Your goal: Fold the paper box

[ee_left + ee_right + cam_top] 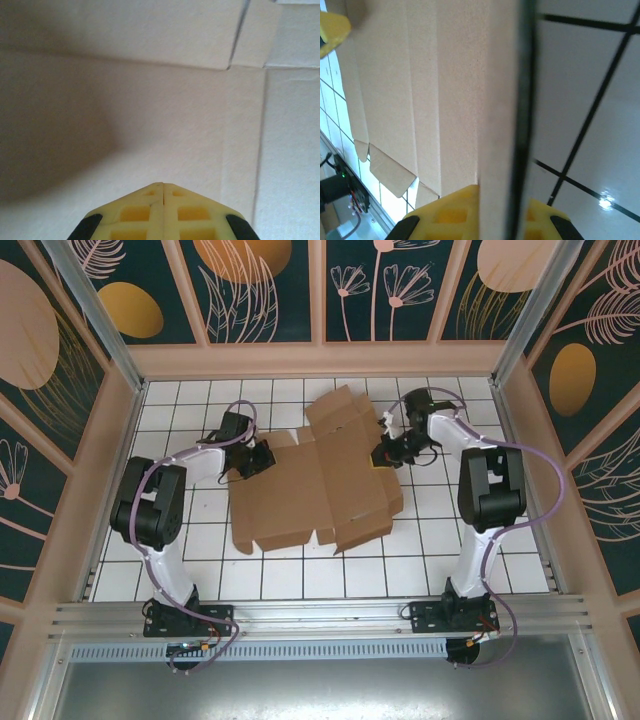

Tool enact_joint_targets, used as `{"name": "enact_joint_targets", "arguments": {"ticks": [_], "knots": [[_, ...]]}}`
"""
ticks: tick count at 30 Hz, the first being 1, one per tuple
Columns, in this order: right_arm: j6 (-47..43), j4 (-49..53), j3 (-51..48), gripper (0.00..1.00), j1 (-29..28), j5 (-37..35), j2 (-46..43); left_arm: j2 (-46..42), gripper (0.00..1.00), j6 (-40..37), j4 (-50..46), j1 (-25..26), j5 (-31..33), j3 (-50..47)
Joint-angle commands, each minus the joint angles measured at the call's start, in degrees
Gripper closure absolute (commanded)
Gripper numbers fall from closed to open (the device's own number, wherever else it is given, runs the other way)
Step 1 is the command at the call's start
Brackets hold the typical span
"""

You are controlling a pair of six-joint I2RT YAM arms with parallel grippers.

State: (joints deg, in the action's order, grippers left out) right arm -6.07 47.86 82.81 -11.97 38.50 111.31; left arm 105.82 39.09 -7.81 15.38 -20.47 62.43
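The paper box (310, 485) lies mostly flat as a creased brown cardboard sheet in the middle of the white tiled table, with a flap raised at its far side. My left gripper (256, 458) rests at the sheet's left edge. In the left wrist view its yellow fingertips (163, 186) are shut tip to tip, with nothing between them, just over the cardboard (175, 115). My right gripper (386, 452) is at the sheet's right edge. It is shut on a cardboard flap (450, 100) that stands edge-on between its yellow fingers (455, 207).
The white tiled table (450, 550) is boxed in by patterned wall panels (560, 440) on three sides. An aluminium rail (320, 615) runs along the near edge by the arm bases. Bare tiles lie in front of the sheet and at the back left.
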Motion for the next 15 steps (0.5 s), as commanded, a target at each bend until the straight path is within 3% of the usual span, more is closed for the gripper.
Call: {"name": "enact_joint_targets", "arguments": {"ticks": [1,8,15], "knots": [[-2.4,2.9,-0.5,1.0,-0.9,-6.2,0.1,-4.7,1.0,1.3,-1.2,0.0,0.8,-3.5],[-0.8,2.6,0.7,1.0,-2.9,-14.7,-5.1,-9.2,1.0,9.8,8.2,0.0,-0.9,-17.9],[2.4,6.8,5.5,1.0,-9.7,-22.2,-2.3,-3.7,1.0,12.9,12.2,0.0,-3.3,-19.4]]}}
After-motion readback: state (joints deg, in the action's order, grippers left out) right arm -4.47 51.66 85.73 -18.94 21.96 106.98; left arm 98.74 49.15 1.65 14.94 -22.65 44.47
